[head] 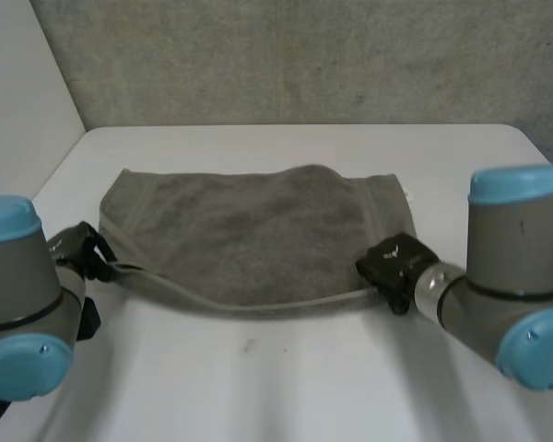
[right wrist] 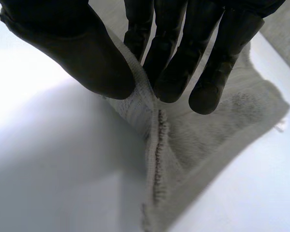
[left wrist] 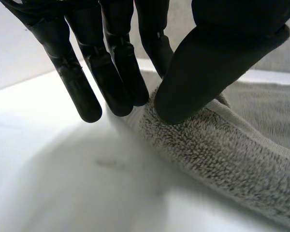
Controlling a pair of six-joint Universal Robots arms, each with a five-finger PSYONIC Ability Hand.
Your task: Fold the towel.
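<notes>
A grey towel [head: 249, 230] lies spread across the white table [head: 286, 378], and its near edge sags in a curve between my two hands. My left hand [head: 78, 249] is at the towel's near left corner. Seen from the left wrist, the towel [left wrist: 222, 150] has its thick rolled edge pinched between the thumb and straight fingers of the left hand [left wrist: 208, 63]. My right hand [head: 394, 262] is at the near right corner. In the right wrist view, the right hand [right wrist: 77, 53] pinches a raised fold of the towel [right wrist: 183, 145] between thumb and fingers.
A grey wall [head: 304, 55] rises behind the table's far edge. A small white tag [head: 410, 195] sticks out at the towel's far right corner and is seen again as the tag [right wrist: 280, 126] from the right wrist. Bare table lies in front of the towel.
</notes>
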